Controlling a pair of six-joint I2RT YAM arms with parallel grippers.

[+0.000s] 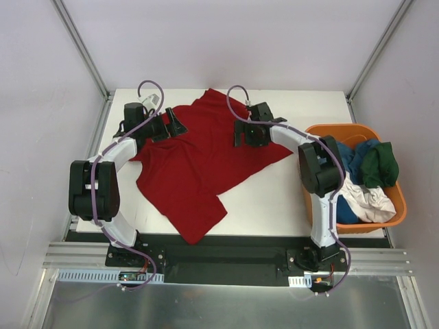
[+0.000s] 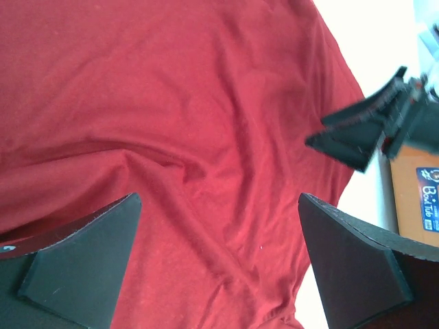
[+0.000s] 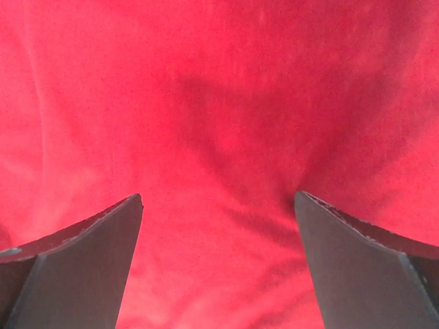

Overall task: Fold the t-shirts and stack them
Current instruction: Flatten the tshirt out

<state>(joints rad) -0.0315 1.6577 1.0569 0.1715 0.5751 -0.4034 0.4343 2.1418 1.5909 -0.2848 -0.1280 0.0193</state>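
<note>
The left gripper (image 1: 173, 126) has its jaws spread wide with nothing between them; its wrist view shows only cloth below the gap. The dark red t-shirt (image 1: 195, 168) lies spread and rumpled on the table (image 1: 274, 199), directly under this gripper and running on to its right. The fingertips are held well above the fabric. The right gripper (image 1: 239, 137) is likewise parted and grips nothing, with red cloth filling its whole view beneath. Well to the right of it, the orange basket (image 1: 396, 209) holds a blue t-shirt (image 1: 351, 159), a dark green t-shirt (image 1: 381, 164) and a white t-shirt (image 1: 367, 200), heaped unfolded.
</note>
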